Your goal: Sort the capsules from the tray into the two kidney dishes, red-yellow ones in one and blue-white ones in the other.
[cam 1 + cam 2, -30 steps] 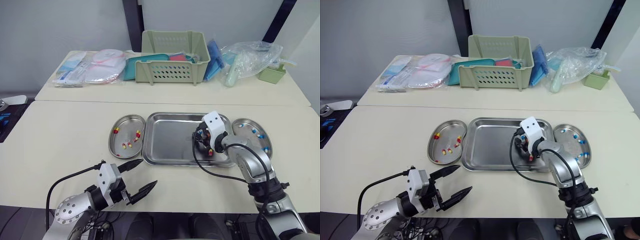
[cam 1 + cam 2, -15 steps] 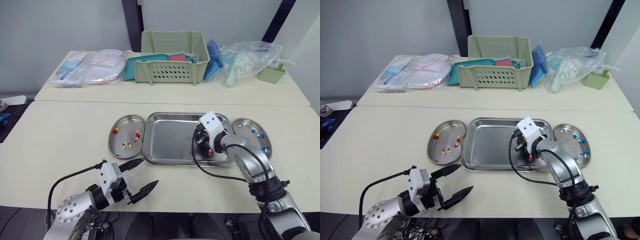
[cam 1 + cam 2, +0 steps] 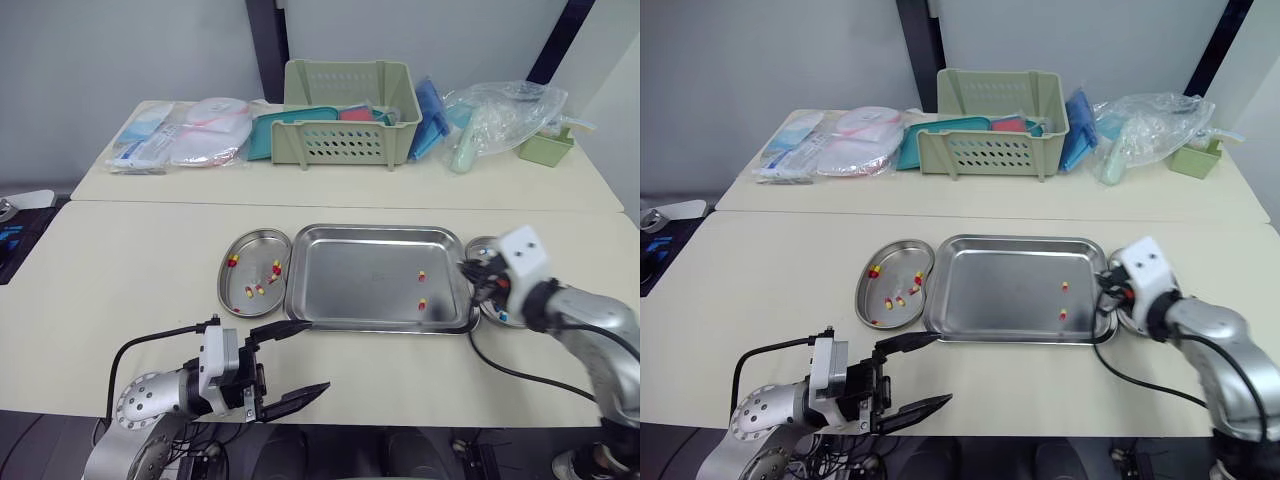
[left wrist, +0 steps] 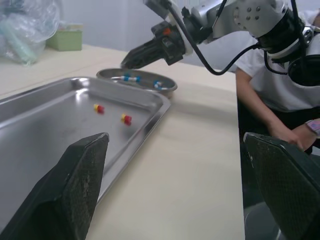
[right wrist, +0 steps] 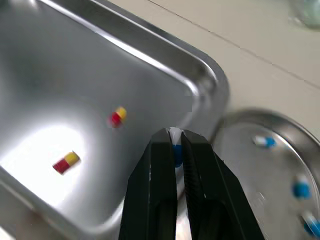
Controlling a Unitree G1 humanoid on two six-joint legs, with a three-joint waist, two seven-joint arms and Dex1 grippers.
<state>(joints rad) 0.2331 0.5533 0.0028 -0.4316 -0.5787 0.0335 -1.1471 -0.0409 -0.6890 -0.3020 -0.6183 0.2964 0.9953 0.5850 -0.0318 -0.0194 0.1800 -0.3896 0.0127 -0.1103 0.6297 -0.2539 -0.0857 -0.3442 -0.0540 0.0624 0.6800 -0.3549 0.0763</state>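
The steel tray (image 3: 350,290) lies mid-table with two red-yellow capsules (image 3: 421,274) at its right end. The left kidney dish (image 3: 240,290) holds several red-yellow capsules (image 3: 274,268). The right kidney dish (image 5: 270,165) holds blue-white capsules (image 5: 263,141). My right gripper (image 3: 474,284) hangs over that dish's near-tray rim, shut on a blue-white capsule (image 5: 175,146). My left gripper (image 3: 312,355) hovers open near the table's front edge, below the tray's left corner, with nothing between its fingers (image 4: 75,185).
A second table behind carries a green basket (image 3: 350,115), plastic packets (image 3: 185,135), a clear bag (image 3: 495,115) and a small green box (image 3: 545,148). A person (image 4: 280,85) sits beyond the table's right end.
My right gripper has left the tray and swung right to the right dish's edge, carrying the blue-white capsule. The left gripper has shifted slightly right and stays open.
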